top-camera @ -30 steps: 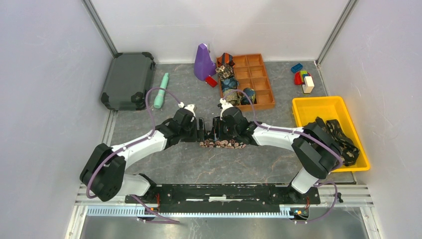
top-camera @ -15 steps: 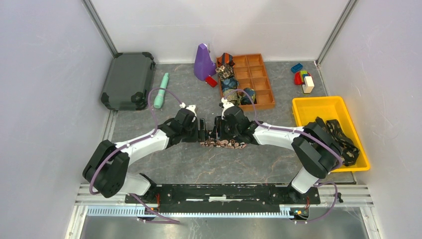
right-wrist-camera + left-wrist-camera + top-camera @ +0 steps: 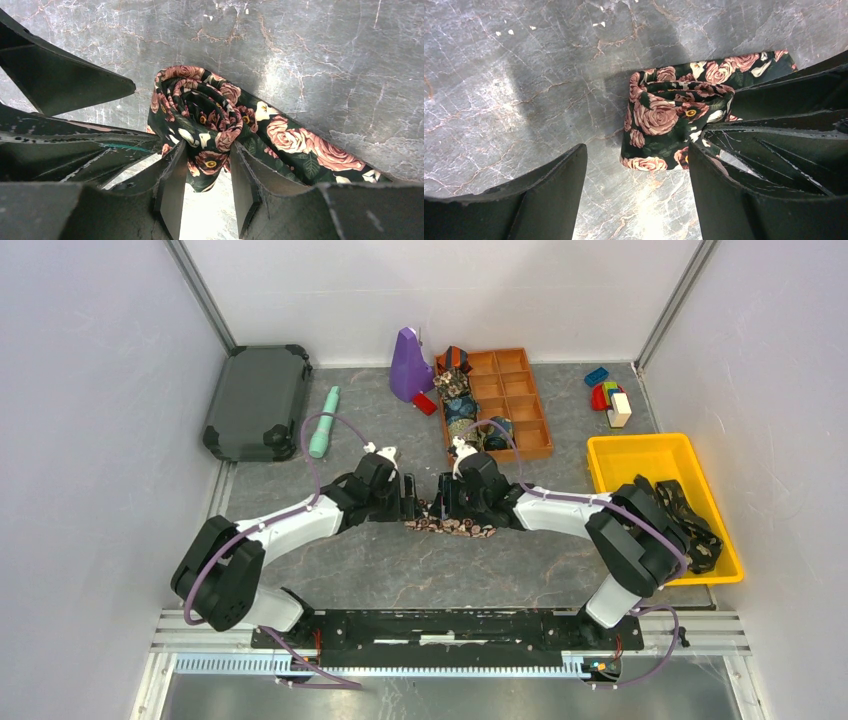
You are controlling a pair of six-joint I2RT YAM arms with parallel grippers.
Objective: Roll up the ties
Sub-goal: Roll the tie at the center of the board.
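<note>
Right hand (image 3: 207, 165), tight on tie (image 3: 215, 120), and open left hand (image 3: 638, 147) nearly where it was before.

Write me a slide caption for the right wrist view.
Right gripper pinching the rolled-up end of a rose-print necktie, its flat tail trailing across the grey marbled tabletop.

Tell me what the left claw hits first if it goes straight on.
The left claw would likely meet the rolled end of the rose-print tie first, lying between its open jaws; the tabletop lies right behind, though depth is unclear.
</note>
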